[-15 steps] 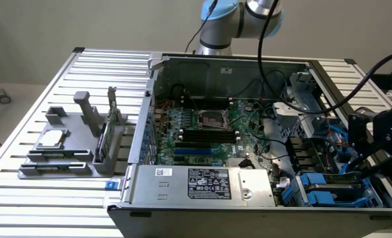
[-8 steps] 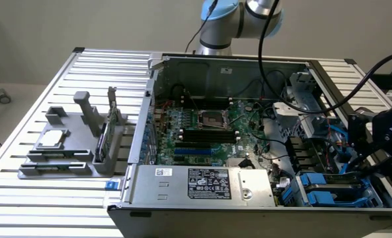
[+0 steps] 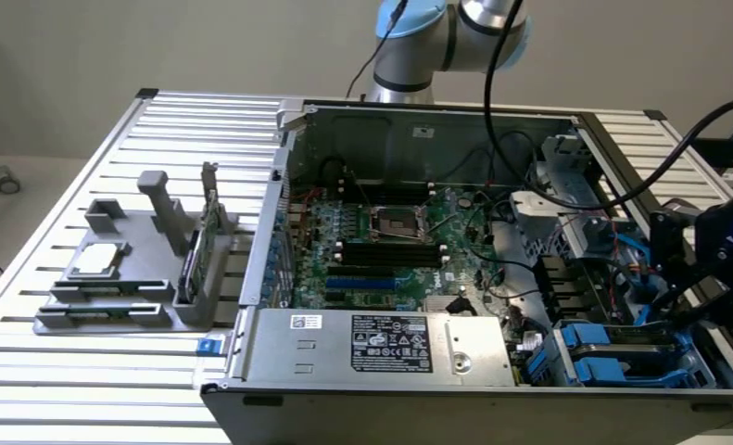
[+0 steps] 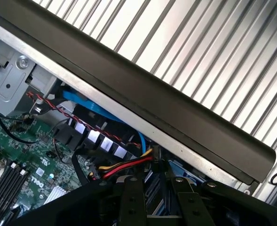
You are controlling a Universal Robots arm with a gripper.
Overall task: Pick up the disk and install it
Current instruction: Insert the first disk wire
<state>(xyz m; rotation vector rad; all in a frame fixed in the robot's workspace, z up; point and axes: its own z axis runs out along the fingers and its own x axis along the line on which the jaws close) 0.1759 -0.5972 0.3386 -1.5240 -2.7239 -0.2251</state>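
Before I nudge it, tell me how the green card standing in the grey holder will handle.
Probably stiff and light: the green card is a thin flat board. Standing on edge in the grey holder, it would likely tip if pushed sideways.

Slatted metal table bearing an open computer case and a grey holder

The table [image 3: 107,394] is formed of long pale metal slats with dark grooves between them. An open computer case [image 3: 465,414] is laid on its side across the middle and the exterior view's right, its dark front wall turned to the camera. A grey holder [image 3: 104,320] with upright posts is set on the slats towards the exterior view's left, near the case but apart from it. A small blue piece [image 3: 206,345] is seen just beside the case's near corner
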